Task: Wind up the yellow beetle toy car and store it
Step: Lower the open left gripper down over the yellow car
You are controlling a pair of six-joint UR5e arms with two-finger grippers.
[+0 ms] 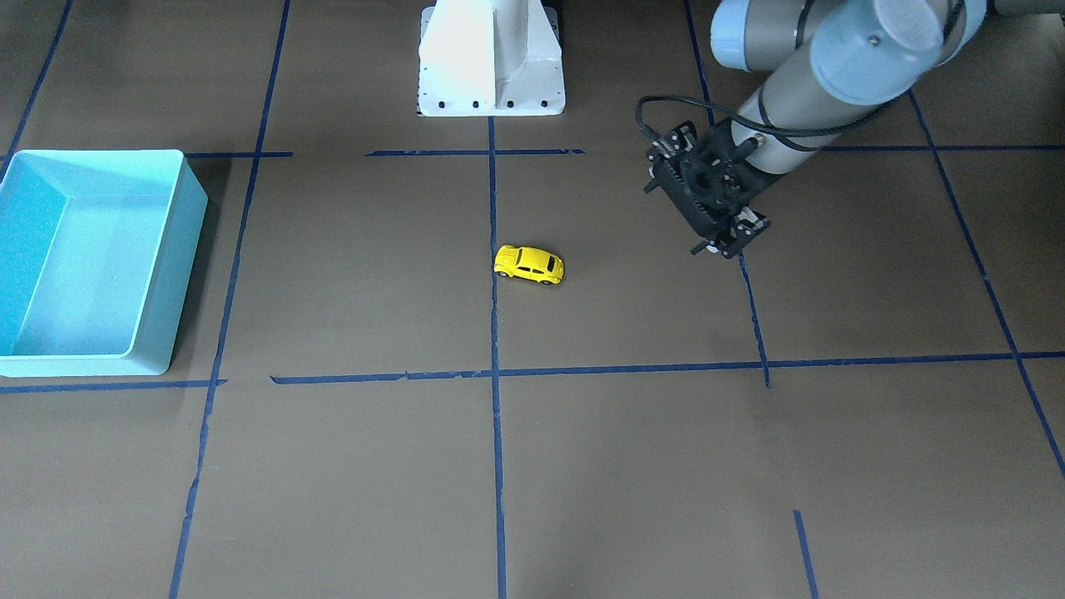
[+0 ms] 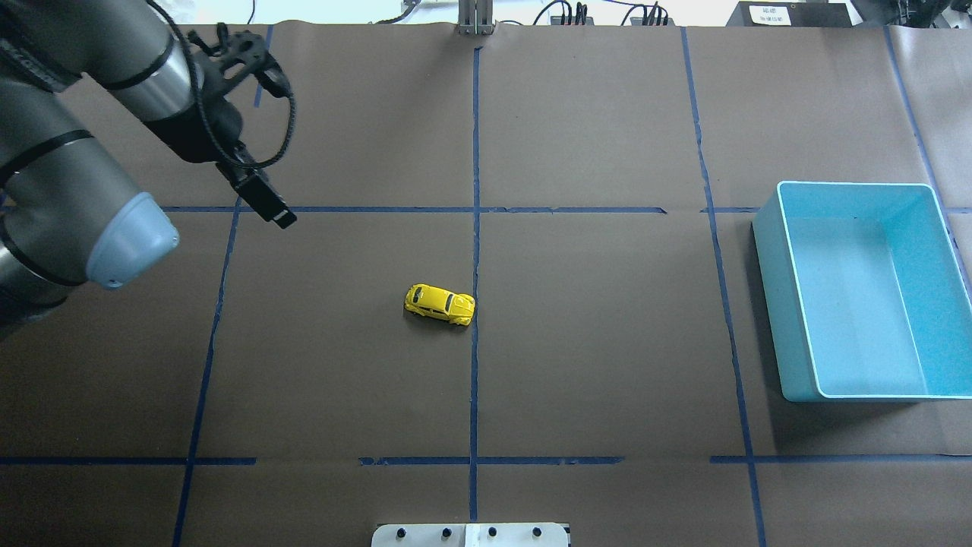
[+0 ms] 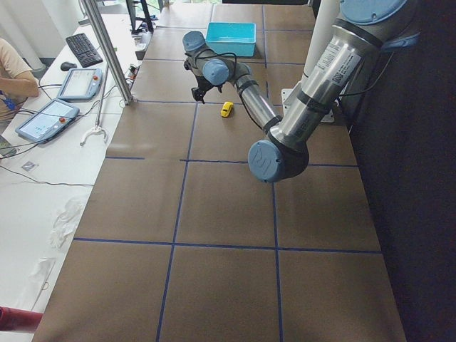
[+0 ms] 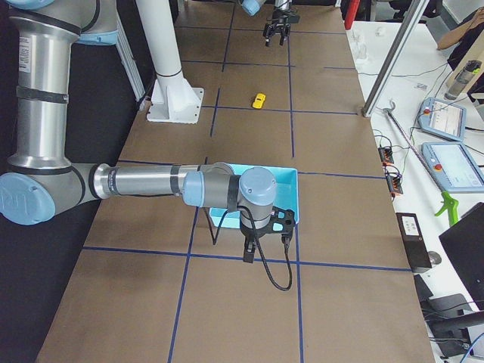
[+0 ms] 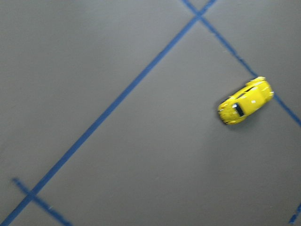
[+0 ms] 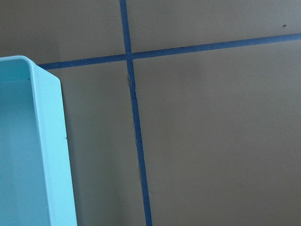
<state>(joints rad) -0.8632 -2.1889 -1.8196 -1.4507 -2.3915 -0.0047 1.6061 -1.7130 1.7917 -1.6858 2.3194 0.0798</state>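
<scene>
The yellow beetle toy car (image 1: 530,264) stands on its wheels on the brown table, near the middle blue tape line; it also shows in the overhead view (image 2: 440,305) and the left wrist view (image 5: 245,100). My left gripper (image 1: 728,237) hangs above the table, off to the car's side and well apart from it, open and empty; it also shows in the overhead view (image 2: 272,207). My right gripper (image 4: 248,249) shows only in the right side view, just outside the turquoise bin's corner; it is open. The turquoise bin (image 2: 797,304) is empty.
The bin (image 1: 179,249) sits at the table's end on my right; its corner shows in the right wrist view (image 6: 47,141). The robot's white base (image 1: 491,83) stands at the table's edge. Blue tape lines cross the brown paper. An operator's desk with tablets (image 3: 43,117) lies beyond the far edge.
</scene>
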